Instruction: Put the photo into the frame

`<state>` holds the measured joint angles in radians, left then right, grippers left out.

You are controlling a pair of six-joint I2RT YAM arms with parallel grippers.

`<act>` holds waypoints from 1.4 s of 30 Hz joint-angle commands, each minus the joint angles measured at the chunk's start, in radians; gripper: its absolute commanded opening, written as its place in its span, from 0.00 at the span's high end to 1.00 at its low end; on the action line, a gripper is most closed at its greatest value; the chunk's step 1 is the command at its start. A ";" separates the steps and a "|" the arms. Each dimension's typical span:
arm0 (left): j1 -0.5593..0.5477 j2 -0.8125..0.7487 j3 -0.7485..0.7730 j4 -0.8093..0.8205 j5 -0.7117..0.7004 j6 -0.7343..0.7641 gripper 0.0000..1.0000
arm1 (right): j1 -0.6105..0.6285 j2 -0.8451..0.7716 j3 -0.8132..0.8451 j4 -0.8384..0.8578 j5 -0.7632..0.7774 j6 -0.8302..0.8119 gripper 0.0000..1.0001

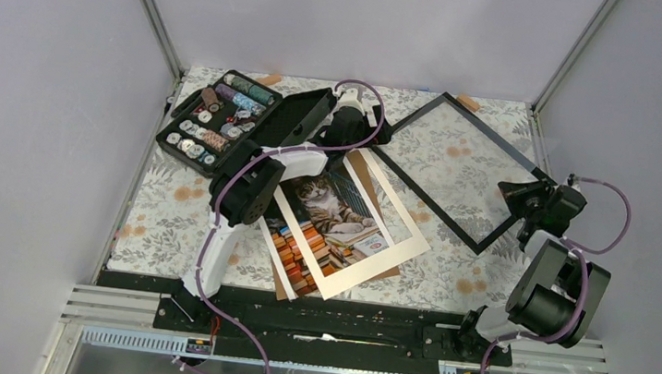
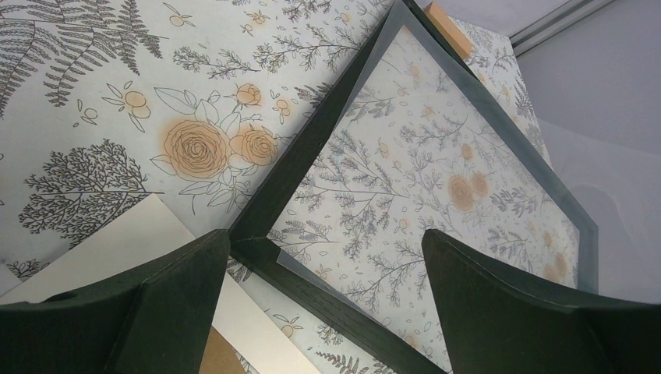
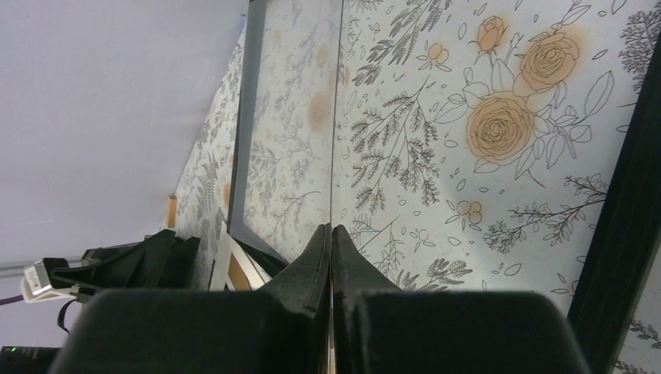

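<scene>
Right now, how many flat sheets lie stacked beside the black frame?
3: cream card mat on top, cat photo print beneath, brown backing board lowest; others may hide.

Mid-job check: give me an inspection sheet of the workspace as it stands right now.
Surface: floral-print table, flat.
Job's things: photo under the cream mat on brown board; frame apart, to their right.
Clutter: open case of thread spools, far left.
Grippers: left gripper open over a frame corner; right gripper shut on a clear sheet at the frame.
Cables: purple cables looped along both arms.
Surroundings: grey walls, metal rails at near edge.
</scene>
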<state>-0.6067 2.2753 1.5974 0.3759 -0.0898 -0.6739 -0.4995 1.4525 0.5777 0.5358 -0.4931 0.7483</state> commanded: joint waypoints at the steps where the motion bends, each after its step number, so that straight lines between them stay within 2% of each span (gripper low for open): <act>1: 0.005 0.012 0.047 0.034 0.009 -0.009 0.01 | 0.012 -0.026 -0.017 0.128 -0.030 0.026 1.00; 13: 0.001 0.010 0.042 0.039 0.008 -0.009 0.01 | 0.029 -0.125 -0.088 0.160 0.035 0.011 1.00; 21: 0.001 0.012 0.044 0.038 0.009 -0.010 0.01 | 0.030 -0.051 -0.074 0.194 0.005 0.026 1.00; 42: 0.001 0.009 0.042 0.038 0.007 -0.007 0.01 | 0.032 -0.125 -0.067 0.087 0.039 -0.007 1.00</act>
<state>-0.6067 2.2757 1.6039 0.3748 -0.0837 -0.6819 -0.4755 1.3697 0.4938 0.6167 -0.4820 0.7727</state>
